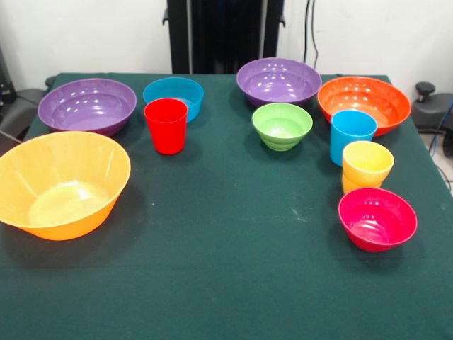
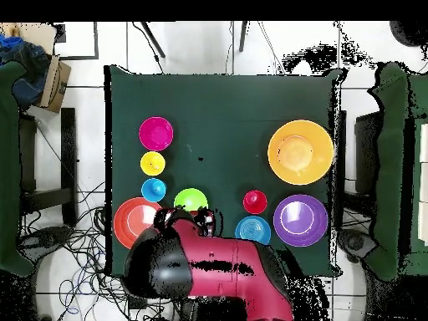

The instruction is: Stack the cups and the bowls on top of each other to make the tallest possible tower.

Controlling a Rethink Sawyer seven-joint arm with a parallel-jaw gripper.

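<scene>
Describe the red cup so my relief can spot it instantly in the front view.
Find the big yellow-orange bowl at the table's left edge. Just up and right of it, in front of the small blue bowl, stands the red cup. It is the only red tumbler, taller than wide.

At the bottom of the overhead frame we see our arm (image 2: 221, 267) as a bulky, rounded body in glossy crimson red, with a large black dome-shaped housing (image 2: 159, 266) on its left end. A thin black seam runs along the red shell, and black parts sit at its upper edge. In the front view, top centre, we see only a black upright column (image 1: 225, 35).
</scene>
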